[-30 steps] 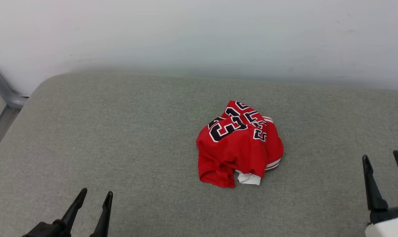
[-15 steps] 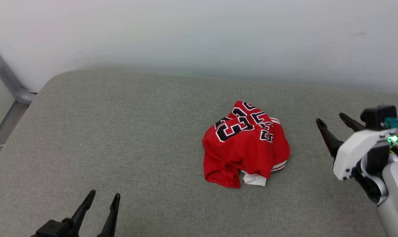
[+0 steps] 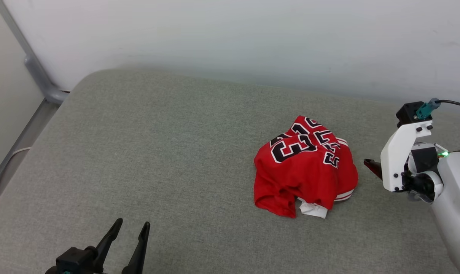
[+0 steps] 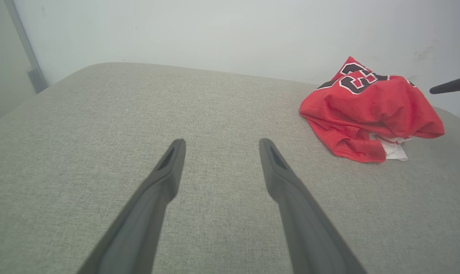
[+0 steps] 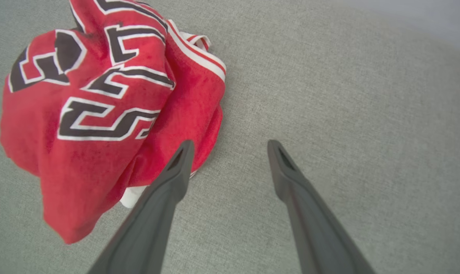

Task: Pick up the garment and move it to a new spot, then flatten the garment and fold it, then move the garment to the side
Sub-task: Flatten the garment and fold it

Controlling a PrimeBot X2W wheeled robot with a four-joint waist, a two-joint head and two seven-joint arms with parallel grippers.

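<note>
One garment [image 3: 305, 167], crumpled into a red heap on the grey cushion [image 3: 157, 152], right of centre and short of the wall [image 3: 230, 38]. The lettering faces up on its far side, and a white scrap pokes out at the near edge. The heap is bunched, so I read no clear long axis; at most it runs slightly far-to-near. Two grippers, both with fingers spread and nothing between them. The right gripper [image 5: 230, 146] sits just beside the heap, with the garment toward my robot's left of it. In the right wrist view one finger overlaps the striped hem, but I cannot tell whether it touches. The left gripper [image 3: 132, 223] is low at the near left of the cushion, well apart from the cloth. My judgement is that the right arm is the nearer one, so the pick falls to it: a short shift left over the bundle, then down. No fold or flattening is done yet.
</note>
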